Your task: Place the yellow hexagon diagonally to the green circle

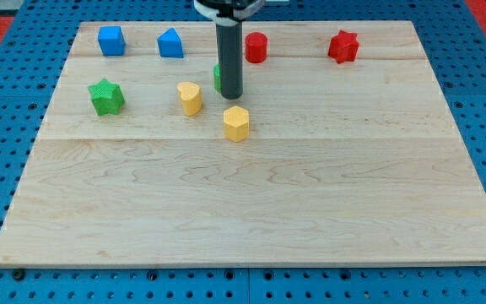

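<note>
The yellow hexagon (236, 123) lies on the wooden board (251, 211), a little left of the middle and in the upper half. The green circle (218, 78) is just above it and mostly hidden behind my dark rod. My tip (231, 94) rests at the green circle's right side, just above the yellow hexagon with a small gap between them. A yellow heart-shaped block (190, 98) lies to the left of the tip.
A green star (106, 96) lies at the left. Along the top edge are a blue cube (110, 40), a blue triangular block (170, 43), a red cylinder (256, 47) and a red star (342, 46). Blue pegboard surrounds the board.
</note>
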Tool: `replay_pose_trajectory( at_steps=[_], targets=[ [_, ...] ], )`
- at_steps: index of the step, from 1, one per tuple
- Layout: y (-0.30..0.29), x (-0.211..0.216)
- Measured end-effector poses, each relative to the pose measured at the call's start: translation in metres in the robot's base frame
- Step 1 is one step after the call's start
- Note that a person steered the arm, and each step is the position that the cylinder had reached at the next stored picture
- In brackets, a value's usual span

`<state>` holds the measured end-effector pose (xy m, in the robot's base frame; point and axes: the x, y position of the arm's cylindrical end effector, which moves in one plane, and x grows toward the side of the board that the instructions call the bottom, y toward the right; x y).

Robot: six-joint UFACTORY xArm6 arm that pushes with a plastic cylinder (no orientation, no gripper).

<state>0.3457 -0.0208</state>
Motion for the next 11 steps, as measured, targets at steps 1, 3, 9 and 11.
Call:
replay_pose_trajectory(
  at_steps=[1, 3, 9, 11],
  targets=[
    [0.0, -0.011],
    [0.036, 0.043],
    [0.065, 0.087],
    [-0.023, 0.07]
  ],
)
